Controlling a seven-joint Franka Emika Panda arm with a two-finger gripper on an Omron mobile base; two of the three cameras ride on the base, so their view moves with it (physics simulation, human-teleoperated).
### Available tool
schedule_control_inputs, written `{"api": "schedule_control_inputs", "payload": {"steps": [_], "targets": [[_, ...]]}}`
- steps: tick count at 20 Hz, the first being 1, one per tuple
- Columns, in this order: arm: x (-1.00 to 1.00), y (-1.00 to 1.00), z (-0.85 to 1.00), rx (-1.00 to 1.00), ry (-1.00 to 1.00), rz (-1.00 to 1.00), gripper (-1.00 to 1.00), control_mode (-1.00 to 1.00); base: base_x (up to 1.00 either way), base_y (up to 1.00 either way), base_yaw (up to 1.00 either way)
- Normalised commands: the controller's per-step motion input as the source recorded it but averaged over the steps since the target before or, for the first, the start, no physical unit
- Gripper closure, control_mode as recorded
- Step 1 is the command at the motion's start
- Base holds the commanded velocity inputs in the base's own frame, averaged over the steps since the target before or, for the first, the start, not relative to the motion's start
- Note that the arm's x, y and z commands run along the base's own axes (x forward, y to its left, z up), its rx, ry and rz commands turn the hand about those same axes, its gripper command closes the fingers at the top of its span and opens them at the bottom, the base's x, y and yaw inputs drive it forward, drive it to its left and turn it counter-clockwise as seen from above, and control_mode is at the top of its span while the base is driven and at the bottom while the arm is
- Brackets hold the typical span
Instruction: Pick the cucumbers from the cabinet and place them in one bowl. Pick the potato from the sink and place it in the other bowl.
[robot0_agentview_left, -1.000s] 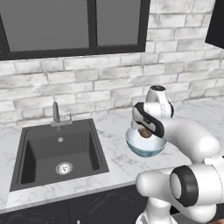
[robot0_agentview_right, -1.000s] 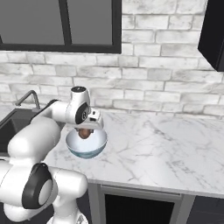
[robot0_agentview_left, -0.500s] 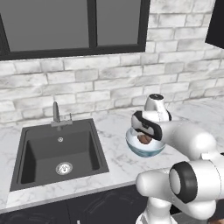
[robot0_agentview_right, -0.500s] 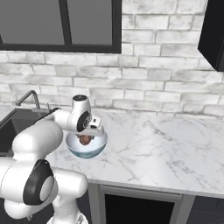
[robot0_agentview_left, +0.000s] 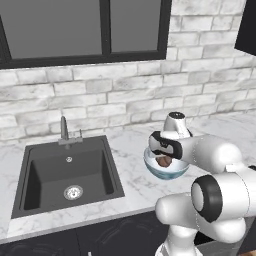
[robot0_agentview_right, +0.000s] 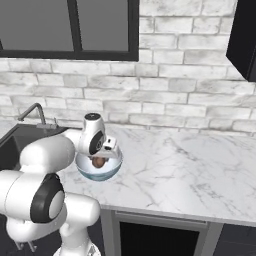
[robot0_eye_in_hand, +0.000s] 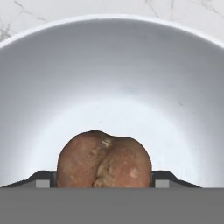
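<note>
Firstly, in the left base view, the gripper (robot0_agentview_left: 163, 154) is positioned directly over the pale blue bowl (robot0_agentview_left: 166, 171), which is set on the marble counter (robot0_agentview_left: 131, 145) just to the right of the sink (robot0_agentview_left: 67, 175). The potato (robot0_agentview_left: 163, 161) is seen as a brown lump below the hand, inside the rim of the bowl. The sink basin is shown with its silver drain (robot0_agentview_left: 73, 191) at the bottom and the faucet (robot0_agentview_left: 64, 129) at its rear edge. A white brick wall (robot0_agentview_left: 115, 95) and a dark-framed window (robot0_agentview_left: 85, 30) are located behind the counter.

In the right base view, the same gripper (robot0_agentview_right: 101, 156) is lowered into the bowl (robot0_agentview_right: 99, 169), and the potato (robot0_agentview_right: 98, 162) is visible between the hand and the whitish inner wall. The bowl is placed near the front left part of the counter (robot0_agentview_right: 190, 165), beside the sink (robot0_agentview_right: 15, 142). A corner of the dark cabinet (robot0_agentview_right: 245, 37) is seen at the upper right.

In the hand view, the potato (robot0_eye_in_hand: 104, 159) is framed by the two finger tips (robot0_eye_in_hand: 43, 178), one at each flank, and is gripped between them. The jaws are held partly apart, spread to the width of the potato. The whitish interior of the bowl (robot0_eye_in_hand: 113, 78) is seen above the potato and to its left and right, and a strip of counter (robot0_eye_in_hand: 26, 13) is visible beyond the rim.
</note>
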Motion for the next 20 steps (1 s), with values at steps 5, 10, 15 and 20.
{"api": "schedule_control_inputs", "payload": {"steps": [5, 10, 15, 20], "targets": [[0.01, 0.0, -0.29, 0.0, 0.0, 0.0, 1.0, -1.0, 0.0, 0.0, 0.0], [0.0, 0.0, -0.26, 0.0, 0.0, 0.0, 1.0, -1.0, 0.0, 0.0, 0.0], [0.0, 0.0, -0.18, 0.0, 0.0, 0.0, 1.0, -1.0, 0.0, 0.0, 0.0], [0.0, 0.0, 0.0, 0.0, 0.0, 0.0, -1.0, -1.0, 0.0, 0.0, 0.0]]}}
